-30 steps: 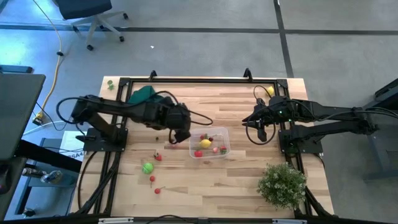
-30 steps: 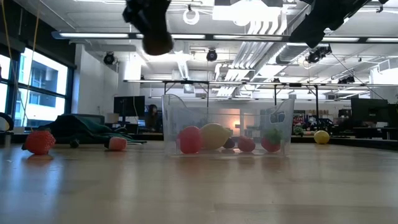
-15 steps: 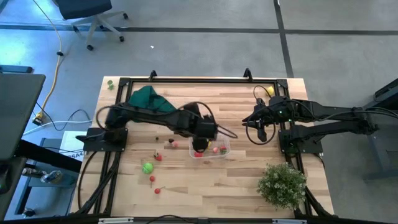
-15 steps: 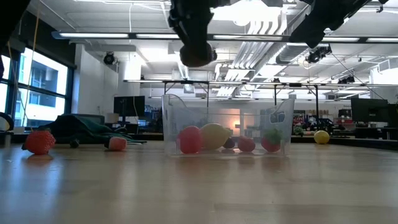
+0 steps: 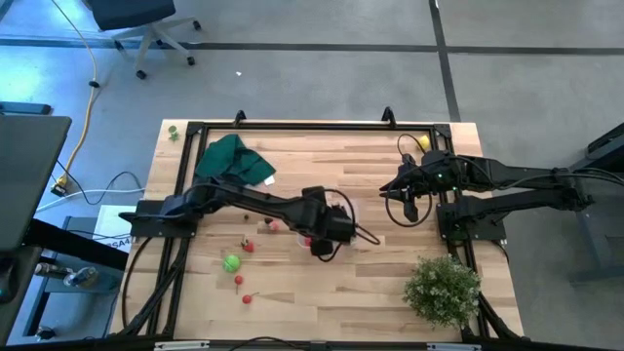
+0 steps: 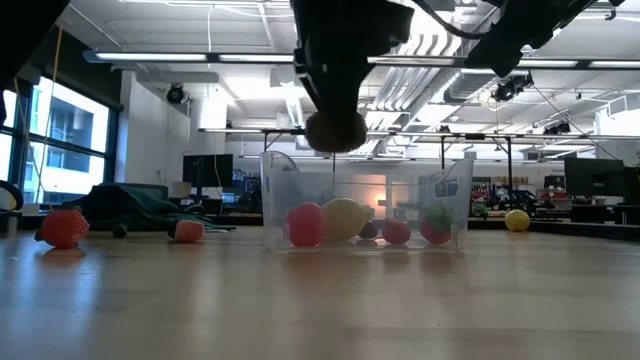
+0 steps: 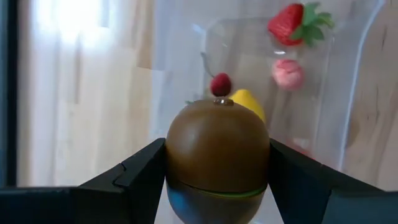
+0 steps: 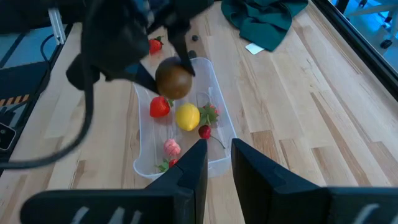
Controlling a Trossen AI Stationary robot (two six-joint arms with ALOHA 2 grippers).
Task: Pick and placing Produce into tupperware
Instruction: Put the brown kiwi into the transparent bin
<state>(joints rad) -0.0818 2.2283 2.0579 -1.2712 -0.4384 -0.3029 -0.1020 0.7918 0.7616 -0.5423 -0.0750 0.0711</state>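
Note:
My left gripper point(image 5: 327, 242) hangs over the clear tupperware point(image 6: 365, 205), shut on a brown round produce piece point(image 7: 216, 152). In the low view this piece point(image 6: 335, 131) sits just above the tub's rim. The tub holds a yellow piece point(image 8: 187, 116), a strawberry point(image 7: 298, 23) and other small red pieces. A green piece point(image 5: 231, 261) and small red pieces point(image 5: 239, 281) lie on the table to the tub's left, and a yellow one point(image 5: 423, 142) lies at the far right. My right gripper point(image 8: 219, 163) waits right of the tub, open by a narrow gap. My left gripper pinches the brown piece between its two fingers point(image 7: 144, 169), one on each side at its widest part point(image 7: 177, 155). The fingers come from above, pointing down. The piece is lifted clear and hangs over the tub, just above its rim.
A dark green cloth point(image 5: 232, 158) lies at the table's far left. A bushy pale-green plant point(image 5: 444, 288) stands at the near right corner. A black frame point(image 5: 312, 127) runs around the tabletop. Bare wood lies between the tub and the near edge.
My left arm has swung from left of the tub toward the table's right and near side, carrying the brown piece. It now stands over the tub, and it has come down until the piece hangs just above the rim. The green cloth shows fully again.

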